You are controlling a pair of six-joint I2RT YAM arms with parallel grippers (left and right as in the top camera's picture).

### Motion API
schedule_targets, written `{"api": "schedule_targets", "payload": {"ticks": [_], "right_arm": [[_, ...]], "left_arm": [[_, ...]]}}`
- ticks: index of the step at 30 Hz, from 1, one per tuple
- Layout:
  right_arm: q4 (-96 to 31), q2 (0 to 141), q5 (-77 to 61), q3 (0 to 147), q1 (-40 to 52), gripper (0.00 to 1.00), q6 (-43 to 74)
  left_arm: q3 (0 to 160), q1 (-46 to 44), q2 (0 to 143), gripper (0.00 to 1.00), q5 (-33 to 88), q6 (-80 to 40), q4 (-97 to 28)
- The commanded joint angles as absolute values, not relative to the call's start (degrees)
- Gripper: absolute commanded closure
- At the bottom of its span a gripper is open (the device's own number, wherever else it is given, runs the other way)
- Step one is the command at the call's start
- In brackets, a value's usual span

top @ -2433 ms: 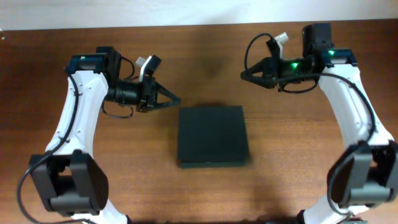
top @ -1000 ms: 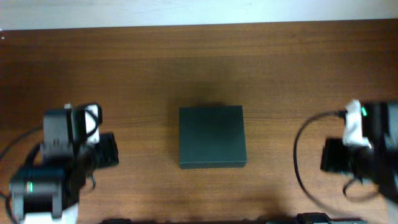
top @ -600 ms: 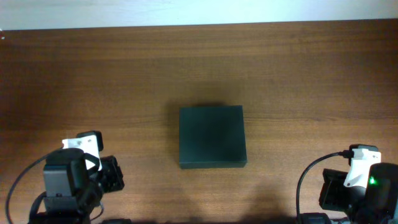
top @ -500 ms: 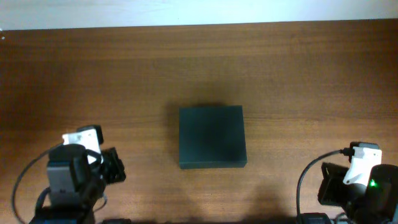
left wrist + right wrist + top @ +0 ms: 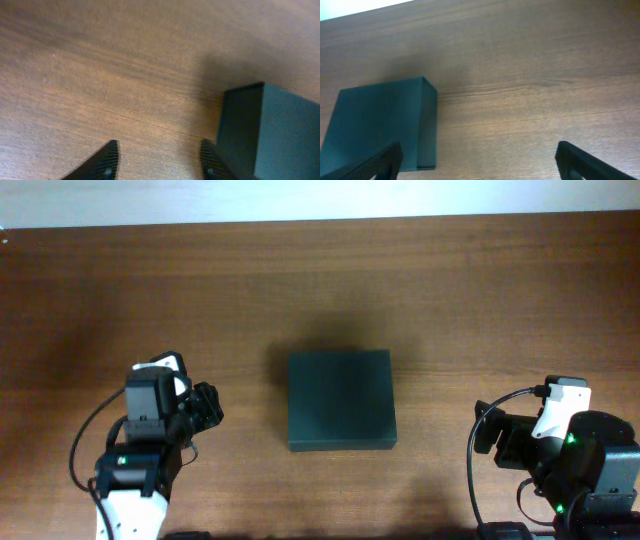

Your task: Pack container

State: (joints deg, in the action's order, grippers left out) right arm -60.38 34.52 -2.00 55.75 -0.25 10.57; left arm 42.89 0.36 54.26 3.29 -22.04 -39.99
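Note:
The container (image 5: pixel 340 398), a dark green-black square box with its lid down, lies flat in the middle of the wooden table. My left gripper (image 5: pixel 210 408) sits low at the front left, well apart from the box, pointing toward it. In the left wrist view its fingers (image 5: pixel 107 159) stand open over bare wood, and the container (image 5: pixel 272 130) is just beyond the right fingertip. My right gripper (image 5: pixel 482 436) sits at the front right, also apart from the box. Its fingers (image 5: pixel 382 161) are spread wide and hold nothing, with the container (image 5: pixel 375 122) ahead on the left.
The brown wooden table (image 5: pixel 450 300) runs back to a pale wall strip (image 5: pixel 300 198) along the far edge. Black cables loop beside both arm bases near the front edge.
Both arms have pulled back from beside the container toward the front edge. Both pairs of jaws have gone from shut to open. The container has not moved.

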Motion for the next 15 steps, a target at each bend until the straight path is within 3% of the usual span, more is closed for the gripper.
{"api": "schedule_targets", "payload": {"ticks": [1, 2, 3, 15], "right_arm": [[-60.01, 35.73, 0.78, 55.48, -0.45, 0.01, 10.94], [-59.99, 36.05, 0.71, 55.48, -0.45, 0.01, 10.94], [-60.01, 36.73, 0.73, 55.48, -0.45, 0.01, 10.94], [-60.23, 41.76, 0.71, 55.48, -0.45, 0.01, 10.94]], "left_arm": [[42.7, 0.64, 57.1, 0.4, 4.12, -22.28, -39.66], [42.7, 0.64, 57.74, 0.31, 4.1, -22.28, -39.64], [42.7, 0.67, 58.72, 0.03, 4.08, -22.28, -39.57], [42.68, 0.64, 59.68, 0.01, 4.1, -22.28, -39.44]]}}
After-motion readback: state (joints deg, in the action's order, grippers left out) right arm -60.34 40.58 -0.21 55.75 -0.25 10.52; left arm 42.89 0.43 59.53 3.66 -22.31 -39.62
